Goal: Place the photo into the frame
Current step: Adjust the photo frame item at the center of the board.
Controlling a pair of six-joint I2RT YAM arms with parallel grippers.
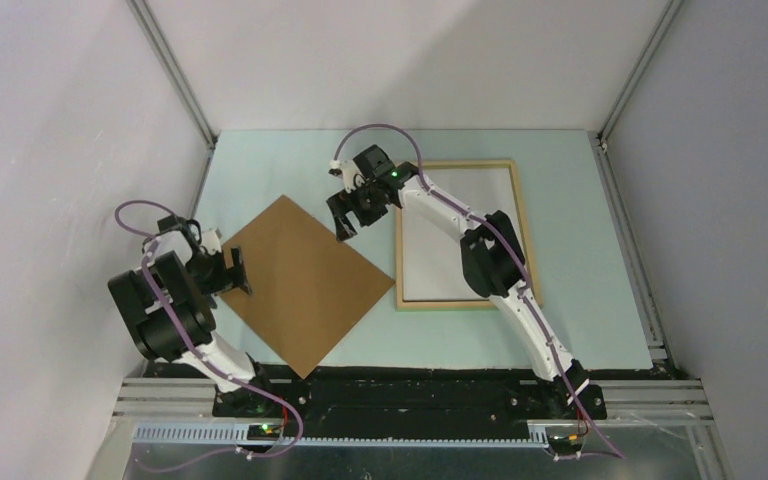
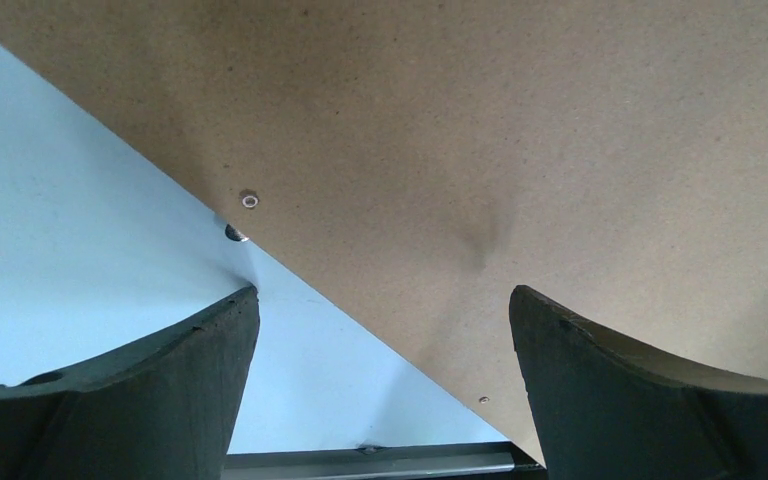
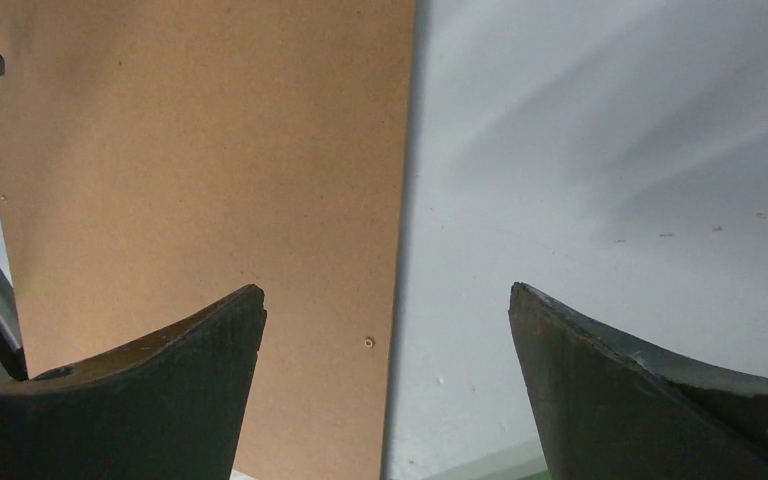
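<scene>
**Top external view**
- The photo (image 1: 300, 290): lies flat on the bench (image 1: 580, 300) left of centre, brown board back up, turned so that its corners point like a diamond. Its near corner sticks out past the bench's near edge.
- The frame (image 1: 465, 164): lies flat to the right of the photo, light wood showing, with a sliver of green along its near rail. It is square to the bench and just beside the photo's right corner. The right arm crosses over it and hides part of the pale inside and the right rail.
- Left tool (image 1: 237, 270): at the photo's left corner, jaws spread.
- Right tool (image 1: 345, 218): over the photo's far right edge, jaws spread.
- Open bench: beyond the photo and to the right of the frame.

**Left wrist view**
- Left tool (image 2: 382, 295): fingers (image 2: 170, 385) wide apart, pinching nothing.
- The photo (image 2: 520, 130): its board back fills the top and right, its edge running diagonally over the pale bench (image 2: 70, 230). A small metal rivet (image 2: 249, 200) sits near that edge.

**Right wrist view**
- Right tool (image 3: 385, 295): fingers (image 3: 650, 390) spread, holding nothing.
- The photo (image 3: 200, 170): board back on the left, its straight edge running between the fingers.
- Pale grey surface to the right: bench or wall, cannot tell.
</scene>
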